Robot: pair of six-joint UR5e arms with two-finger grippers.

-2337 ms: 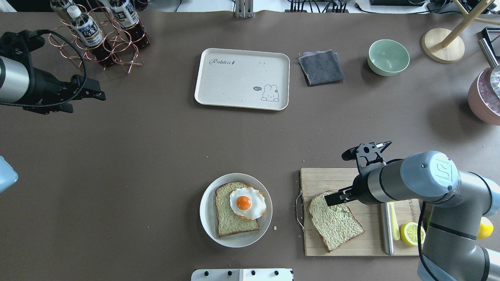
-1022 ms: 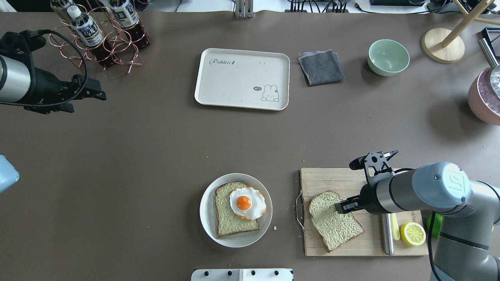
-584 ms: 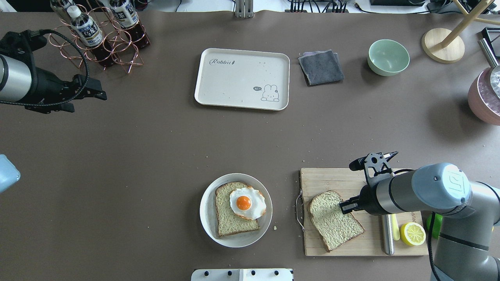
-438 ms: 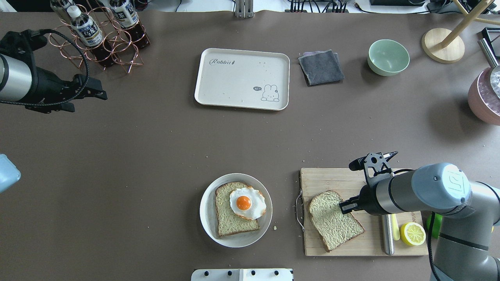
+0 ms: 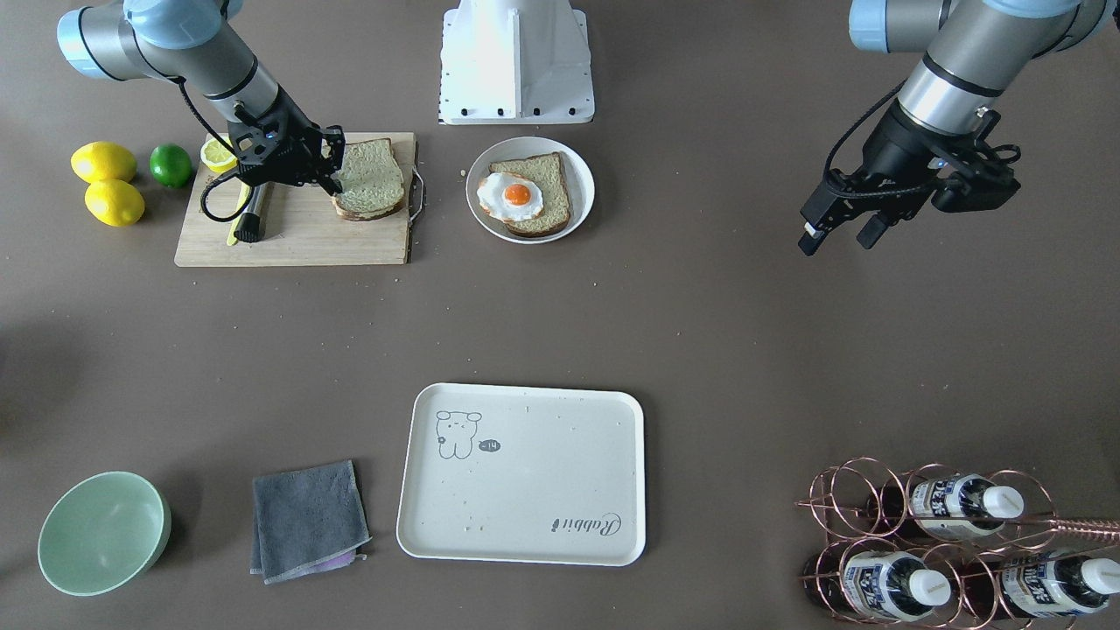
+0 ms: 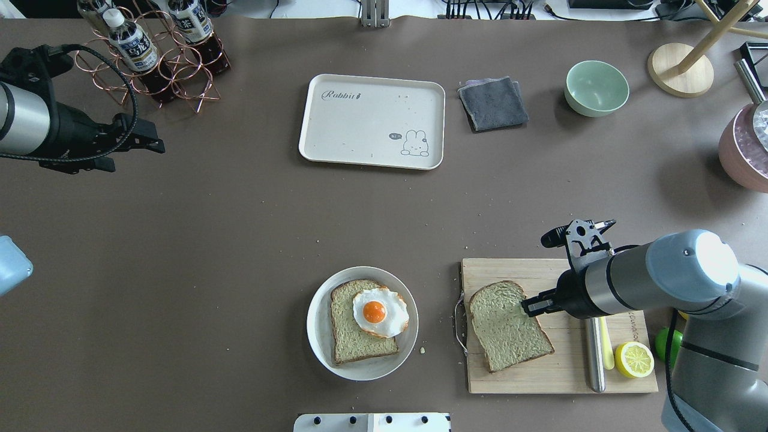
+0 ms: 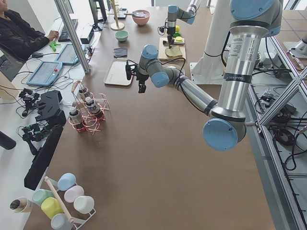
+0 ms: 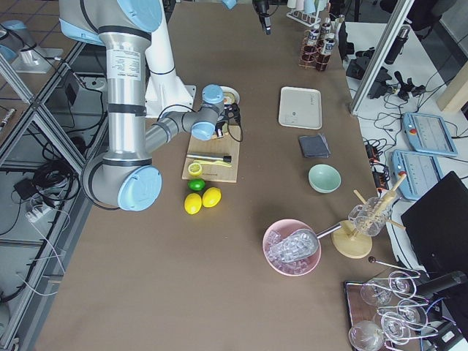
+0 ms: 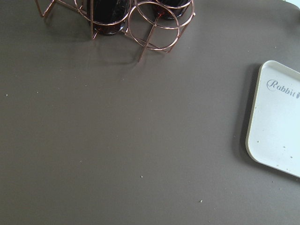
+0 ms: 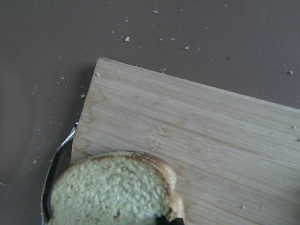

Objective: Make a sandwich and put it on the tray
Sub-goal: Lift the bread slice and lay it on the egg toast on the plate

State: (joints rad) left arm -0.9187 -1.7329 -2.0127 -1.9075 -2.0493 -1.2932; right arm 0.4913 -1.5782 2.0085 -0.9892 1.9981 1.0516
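One bread slice (image 6: 509, 327) is over the wooden cutting board (image 6: 510, 273). My right gripper (image 6: 529, 308) is shut on its right edge and holds it slightly raised; this also shows in the front view (image 5: 332, 179). The right wrist view shows the slice (image 10: 112, 192) just ahead of the fingertips (image 10: 165, 219). The other slice (image 6: 348, 339), with the fried egg (image 6: 379, 312) on it, lies on the round white plate (image 6: 317, 327). The cream tray (image 6: 372, 120) sits far back, empty. My left gripper (image 5: 838, 236) is open and empty, above the table's left side.
A knife (image 6: 594, 360), a lemon half (image 6: 634, 359) and a lime (image 6: 667, 343) lie at the board's right. A grey cloth (image 6: 493, 103) and a green bowl (image 6: 596, 88) sit right of the tray. A copper bottle rack (image 6: 150, 54) stands far left.
My right gripper came down onto the slice's right edge, shut on it, and has now raised it slightly and shifted it toward the far side. My left arm has barely moved.
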